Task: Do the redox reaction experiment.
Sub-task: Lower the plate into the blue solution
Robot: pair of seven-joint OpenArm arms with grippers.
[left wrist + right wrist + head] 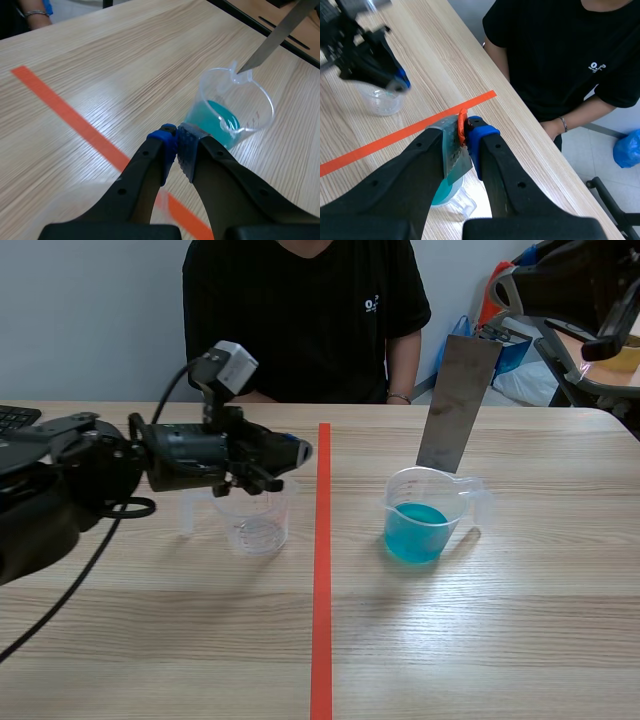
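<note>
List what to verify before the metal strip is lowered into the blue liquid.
1. Grip: right gripper shut on the metal strip: ok.
2. Aim: the strip's tip sits by the handle of the beaker; inside the rim or not: cannot tell.
3. Beaker upright, blue liquid in it: ok.
4. Other arm: left gripper shut on nothing, over the empty beaker, apart from the strip: ok.
5. Person's hand at the far edge of the table, away from the beaker: ok.
</note>
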